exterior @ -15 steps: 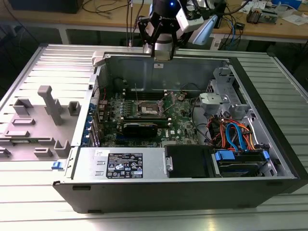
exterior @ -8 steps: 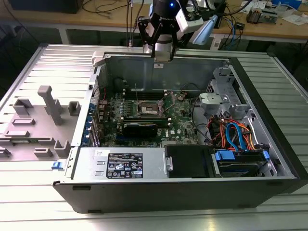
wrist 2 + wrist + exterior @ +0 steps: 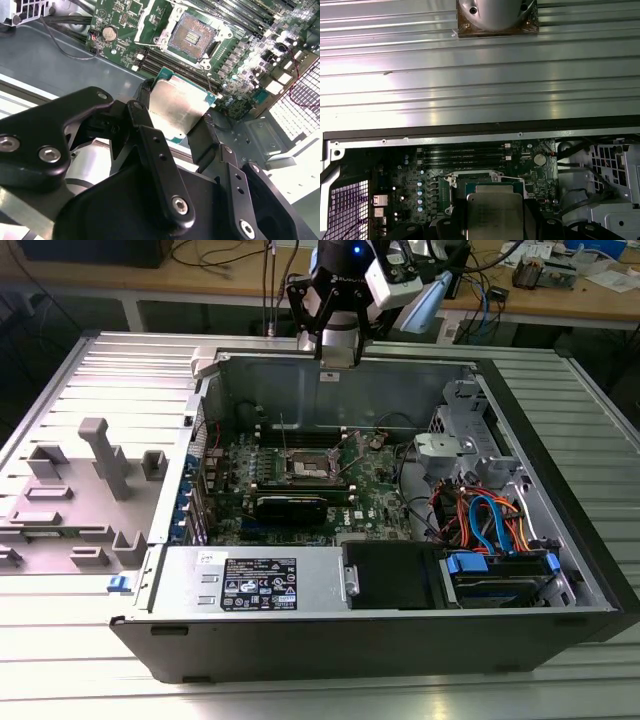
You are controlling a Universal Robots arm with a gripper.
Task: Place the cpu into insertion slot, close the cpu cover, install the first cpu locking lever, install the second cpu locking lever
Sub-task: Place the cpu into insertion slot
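Gripping the cpu (image 3: 179,106) in the tool (image 3: 175,114), clenched on two opposite edges with black fingers (image 3: 202,137) and showing the chip's silver-grey top in both wrist views. Hanging high over the far wall of the open case (image 3: 400,390) in the exterior view, well above the green motherboard (image 3: 370,490). Not yet seated in the insertion slot (image 3: 192,35). Seen there in the second wrist view: a dark pin field laid bare inside a silvery rim, well apart from the chip. Along one side of the slot, what looks like the cover (image 3: 150,22), a thin silvery frame tipped up off the socket. Near the slot, a round coin cell (image 3: 109,33) and long black memory slots (image 3: 462,152). Toward the exterior view's right inside the case, a tangle of blue and orange cables (image 3: 490,515). Along the case's near wall, a grey box (image 3: 260,580) with a label. Underneath it all, a ribbed metal counter (image 3: 520,690). On the exterior view's left, just beside the case, a grey fixture tray (image 3: 90,480) with upright blocks.
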